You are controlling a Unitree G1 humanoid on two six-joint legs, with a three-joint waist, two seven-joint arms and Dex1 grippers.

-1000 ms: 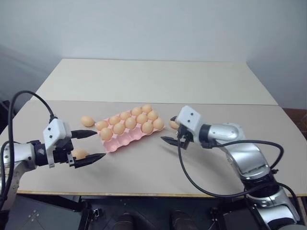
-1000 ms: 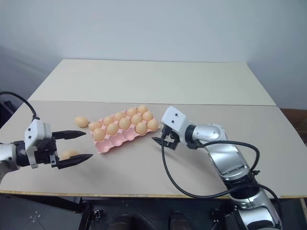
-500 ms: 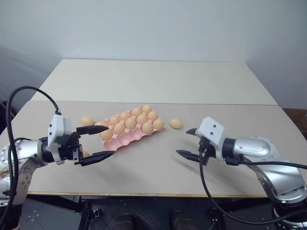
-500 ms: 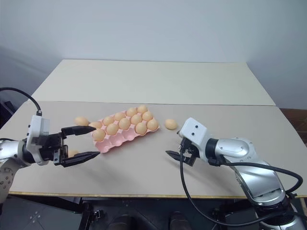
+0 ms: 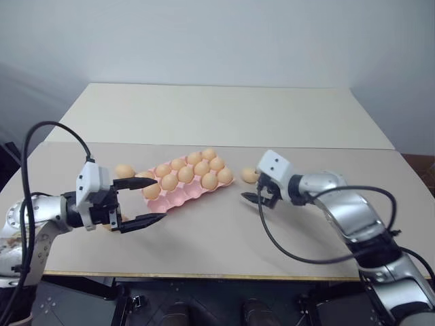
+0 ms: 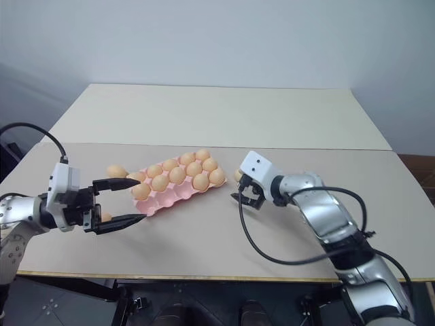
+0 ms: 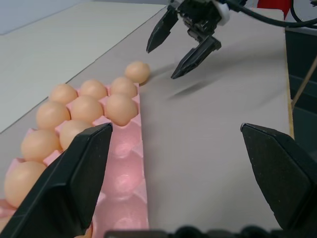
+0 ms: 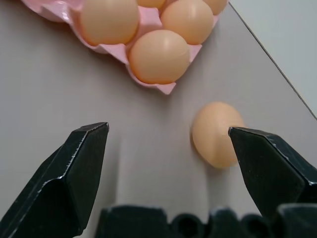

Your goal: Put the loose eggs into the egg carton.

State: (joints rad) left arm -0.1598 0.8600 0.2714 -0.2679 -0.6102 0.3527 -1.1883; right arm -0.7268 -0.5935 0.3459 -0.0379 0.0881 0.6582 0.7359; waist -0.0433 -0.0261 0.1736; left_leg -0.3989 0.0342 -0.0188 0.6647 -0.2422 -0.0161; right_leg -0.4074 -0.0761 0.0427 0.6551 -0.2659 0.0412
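Carton [image 5: 185,182] of pink moulded plastic lies slanted on the beige table [image 5: 224,238] in the left eye view, with eggs filling its two far rows and the three left cups of the near row bare. One loose egg [image 5: 124,171] lies on the table just beside the carton's left end, and another loose egg [image 5: 249,175] lies near its right end. The left gripper [image 5: 143,202] hovers low at the carton's left end with its two black fingers spread wide, holding nothing. The right gripper [image 5: 249,192] is close to the right-hand loose egg, also spread wide and holding nothing. In the right eye view the same layout appears, and a third egg [image 6: 105,216] is partly hidden behind the left gripper. In the left wrist view the bare pink cups lie between the wide fingers [image 7: 67,186], and the right gripper is seen across the table near the loose egg. In the right wrist view the loose egg sits on the table between the spread fingertips [image 8: 74,168], nearer to one of them; whether it touches is not clear.
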